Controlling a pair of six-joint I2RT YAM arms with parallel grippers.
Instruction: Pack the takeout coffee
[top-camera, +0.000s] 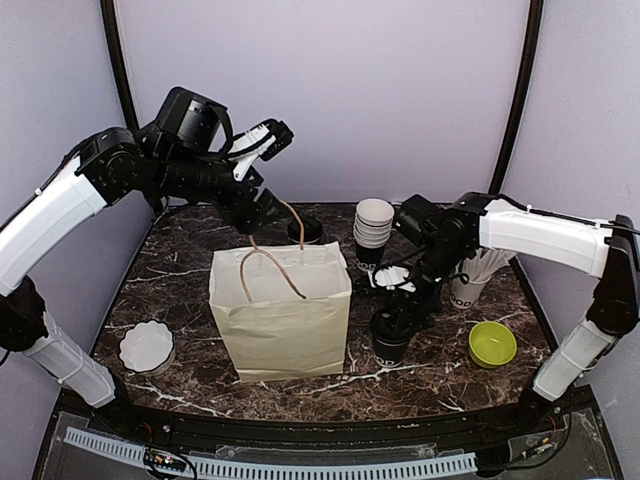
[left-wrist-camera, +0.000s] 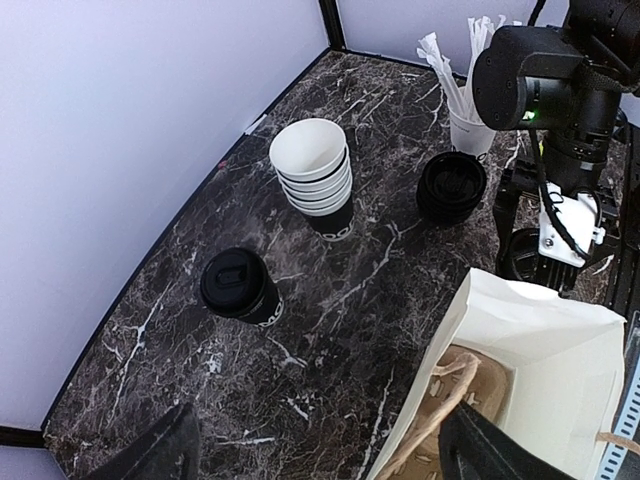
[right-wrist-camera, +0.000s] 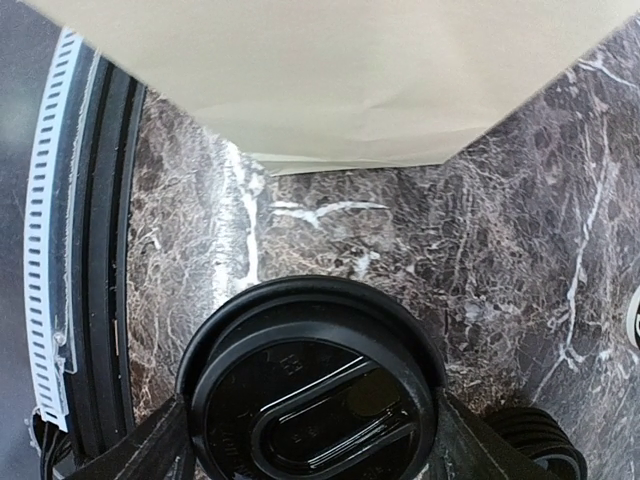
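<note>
Dark marble formed the bench (top-camera: 180, 270), a paper bag (top-camera: 285, 320) at its middle. Above and behind the bag our left pincer (top-camera: 268, 140) hung wide, empty. A rear cup (top-camera: 305, 230) stood behind the bag. Right of the bag, the near cup (top-camera: 388, 348) sat between the right pincer (right-wrist-camera: 310, 440) fingers; whether they pressed it we could not tell. We judged it light, crushable: hold below the lid.

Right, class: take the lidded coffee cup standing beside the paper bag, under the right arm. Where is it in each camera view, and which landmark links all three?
Top external: lidded cup right of centre, beside the bag's right side.
Left wrist: lidded cup near the right edge, partly hidden behind the right arm.
Right wrist: lidded cup bottom centre, seen from above.
Shared landmark: the paper bag.
</note>
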